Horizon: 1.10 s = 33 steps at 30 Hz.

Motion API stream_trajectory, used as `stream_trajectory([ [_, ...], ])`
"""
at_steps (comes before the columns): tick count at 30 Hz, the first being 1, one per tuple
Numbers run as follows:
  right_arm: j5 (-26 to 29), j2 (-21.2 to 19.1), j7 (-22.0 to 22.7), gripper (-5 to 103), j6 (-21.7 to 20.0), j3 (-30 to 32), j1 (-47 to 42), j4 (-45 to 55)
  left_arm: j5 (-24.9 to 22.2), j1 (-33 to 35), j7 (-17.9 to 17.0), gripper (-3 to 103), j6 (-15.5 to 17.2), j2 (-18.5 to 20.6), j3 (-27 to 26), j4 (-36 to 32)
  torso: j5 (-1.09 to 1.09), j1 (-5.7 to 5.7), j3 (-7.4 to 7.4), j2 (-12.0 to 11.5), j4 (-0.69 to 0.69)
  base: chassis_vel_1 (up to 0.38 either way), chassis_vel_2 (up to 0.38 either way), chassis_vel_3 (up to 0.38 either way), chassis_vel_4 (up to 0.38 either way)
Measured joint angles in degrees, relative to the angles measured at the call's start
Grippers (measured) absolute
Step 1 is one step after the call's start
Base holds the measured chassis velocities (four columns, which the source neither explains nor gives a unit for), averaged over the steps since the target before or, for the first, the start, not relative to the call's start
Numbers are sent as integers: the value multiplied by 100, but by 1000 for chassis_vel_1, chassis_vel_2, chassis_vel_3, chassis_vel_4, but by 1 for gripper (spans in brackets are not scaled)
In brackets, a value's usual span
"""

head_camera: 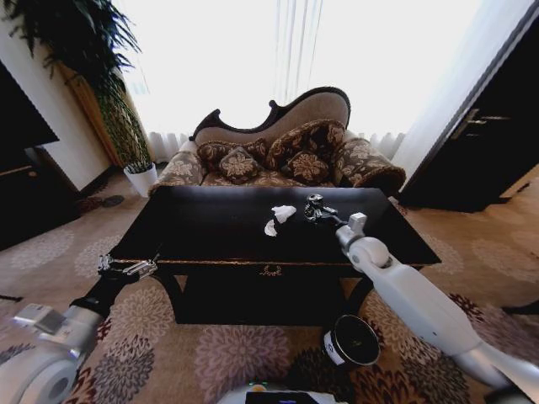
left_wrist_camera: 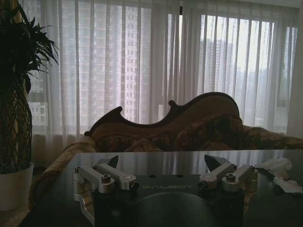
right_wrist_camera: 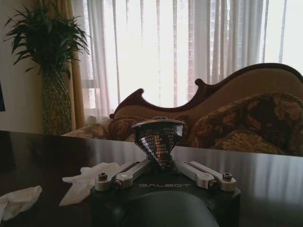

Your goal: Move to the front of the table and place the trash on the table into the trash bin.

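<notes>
So the dark can (right_wrist_camera: 158,142), the small shiny round bit of the trash, is toward the sofa side of the worktop (head_camera: 210,227), and the right end effector (right_wrist_camera: 160,166) is right on it. In the right wrist view the two fingers angle in to meet at the can's narrow base, so I'd call it pinched. The can stands upright, and I can't tell from the head view or the right wrist view whether it's lifted off the surface yet.

Just beside the can, on its left, are two crumpled white papers (head_camera: 284,213), one a little nearer the front edge than the other. Neither touches the can or the end effector as far as I can see.

The bin (head_camera: 351,340) is on the carpet in front of the worktop, below its front edge and well apart from the can, roughly under the right forearm. Its mouth faces up.

The left end effector (left_wrist_camera: 165,172) hovers at the front left corner of the worktop, jaws spread wide, nothing in them, well away from the can.

My read: the drive-up part is done and this is the first pickup, with nothing in the bin so far. Next move needs a steady hold so the can doesn't slip out of that grip on the narrow base, then a swing back over the front edge and down to the bin. The papers are still left for after.
</notes>
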Motion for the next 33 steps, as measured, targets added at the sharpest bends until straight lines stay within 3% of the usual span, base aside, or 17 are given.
stream_trajectory([
  [3, 24, -50, -3, 0, 3, 851, -842, 453, 0, 0, 0, 100, 1, 1, 0, 0, 1, 0, 0, 0, -4, 0, 0, 0, 0],
  [9, -83, 80, -58, 0, 110, 1720, -1801, 940, 0, 0, 0, 100, 0, 1, 0, 0, 0, -1, -1, 0, -1, 0, 0, 0, 0],
  [12, -236, 460, -207, 0, 224, 2503, -2755, 1373, 0, 0, -1, 100, 1, 0, 0, 0, 1, -1, 0, 0, -2, 0, 0, 0, 0],
  [14, -273, 542, -236, 0, 247, 2635, -2886, 1440, 0, 0, 0, 100, 1, 0, 0, 0, 1, -1, -1, 0, -3, 0, 0, 0, 0],
  [18, -558, 1207, -495, 0, 559, 3571, -3794, 1829, 0, 0, -1, 100, 1, 0, 0, 0, -1, -1, -1, 0, -1, 0, 0, 0, 0],
  [19, -558, 1207, -495, 0, 559, 3571, -3794, 1829, 0, 0, -1, 100, 1, 0, 0, 0, -1, -1, -1, 0, -1, 0, 0, 0, 0],
  [22, -906, 1948, -813, 0, 1097, 4046, -4557, 1989, 0, 0, 0, 100, 1, 0, 0, 0, -1, -1, -1, 1, 0, 0, 0, 0, 0],
  [23, -906, 1948, -813, 0, 1097, 4046, -4557, 1989, 0, 0, 0, 100, 1, 0, 0, 0, -1, -1, -1, 1, 0, 0, 0, 0, 0],
  [27, -1040, 2709, -972, 0, 1629, 4195, -5269, 1909, 0, 0, -1, 100, 1, 0, 0, 0, -2, -2, -1, 1, -3, 0, 0, 0, 0],
  [33, -1219, 3072, -970, 0, 1887, 4128, -5451, 1663, 0, 0, -1, 100, 0, 0, 0, 1, -1, -1, 0, 1, -2, 0, 0, 0, 0],
])
